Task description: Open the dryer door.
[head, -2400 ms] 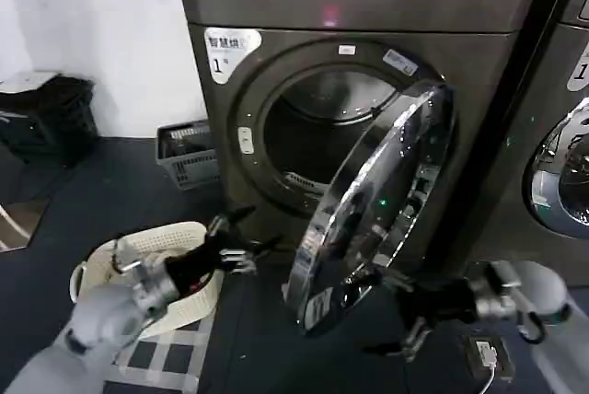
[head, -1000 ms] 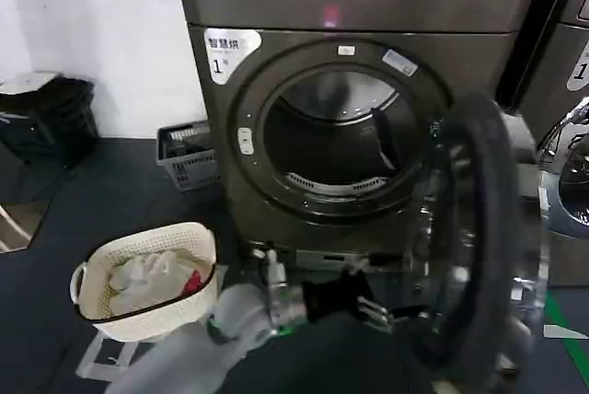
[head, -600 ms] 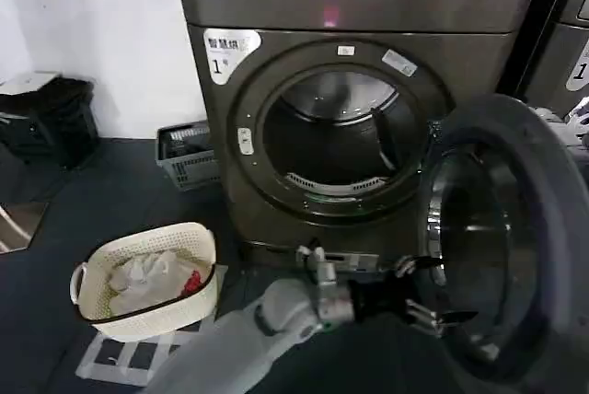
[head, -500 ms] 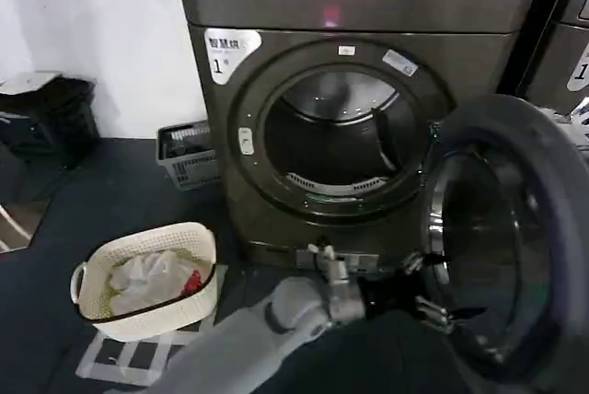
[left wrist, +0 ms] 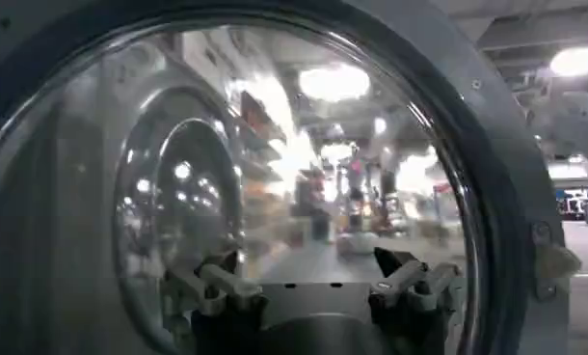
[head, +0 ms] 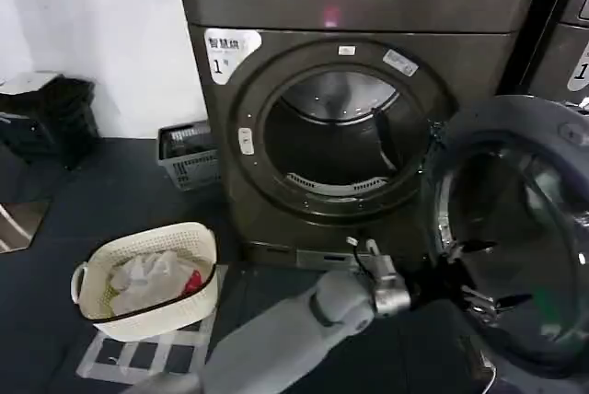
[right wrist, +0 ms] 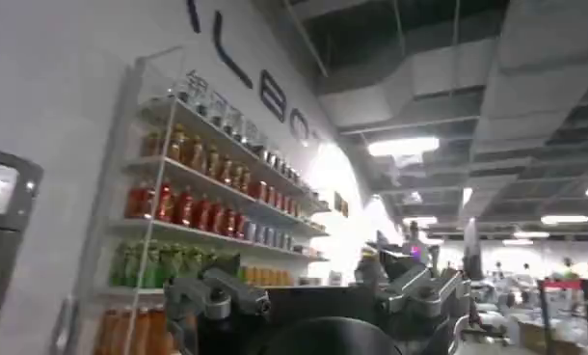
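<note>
At the far left of the head view sit one black bag [head: 46,118], one grey crate [head: 189,155] by the wall and one white laundry basket [head: 147,279] holding clothes. One dryer [head: 350,109] fills the middle, dark grey-brown, a white "1" sticker at its upper left, its round drum mouth uncovered. The left arm reaches across to the left gripper [head: 483,274], fingers spread apart, at the inner face of the dryer door [head: 515,228], which stands swung wide on the right. The left wrist view alone shows that the two released fingers [left wrist: 227,285] hold nothing, facing the door's tinted glass inside its dark grey ring. The right wrist view shows the right gripper [right wrist: 318,289] spread open and raised before drink shelves [right wrist: 198,212], empty
</note>
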### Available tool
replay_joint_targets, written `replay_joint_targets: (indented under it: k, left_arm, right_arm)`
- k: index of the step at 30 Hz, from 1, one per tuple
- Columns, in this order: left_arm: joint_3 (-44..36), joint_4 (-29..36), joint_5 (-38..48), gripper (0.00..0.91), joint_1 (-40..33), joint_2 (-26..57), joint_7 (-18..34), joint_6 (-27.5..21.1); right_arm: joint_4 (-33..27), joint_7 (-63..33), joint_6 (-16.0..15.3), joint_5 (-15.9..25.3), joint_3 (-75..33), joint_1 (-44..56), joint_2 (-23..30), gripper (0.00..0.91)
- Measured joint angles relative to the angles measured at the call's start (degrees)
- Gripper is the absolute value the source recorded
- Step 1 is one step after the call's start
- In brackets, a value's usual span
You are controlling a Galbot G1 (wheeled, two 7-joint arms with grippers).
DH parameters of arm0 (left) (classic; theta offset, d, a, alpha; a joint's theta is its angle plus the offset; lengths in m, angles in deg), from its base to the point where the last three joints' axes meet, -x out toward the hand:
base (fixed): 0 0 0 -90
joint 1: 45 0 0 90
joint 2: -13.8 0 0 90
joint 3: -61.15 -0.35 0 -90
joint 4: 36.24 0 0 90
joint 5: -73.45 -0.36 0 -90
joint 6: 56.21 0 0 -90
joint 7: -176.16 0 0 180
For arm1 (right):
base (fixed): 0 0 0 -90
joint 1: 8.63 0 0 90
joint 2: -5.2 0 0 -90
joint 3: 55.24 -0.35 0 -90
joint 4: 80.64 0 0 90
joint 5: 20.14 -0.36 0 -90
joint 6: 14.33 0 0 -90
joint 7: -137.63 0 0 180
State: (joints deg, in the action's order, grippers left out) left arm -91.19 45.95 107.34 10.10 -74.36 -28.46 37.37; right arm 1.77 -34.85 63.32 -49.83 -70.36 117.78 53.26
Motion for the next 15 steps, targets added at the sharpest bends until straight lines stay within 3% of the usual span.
replay_joint_targets:
  k: [8,15]
  left_arm:
    - [-0.8,-5.3,-1.7,0.907,-2.6,-4.0,2.1,1.1]
    - [-0.4,-9.5,-4.5,0.907,-4.4,-4.1,5.8,3.7]
  right_arm:
    - [-0.7,0.9,1.8,3.2,-2.5,1.4,0.4,0.907]
    - [-0.1,1.8,1.8,3.1,-2.5,1.5,0.9,0.907]
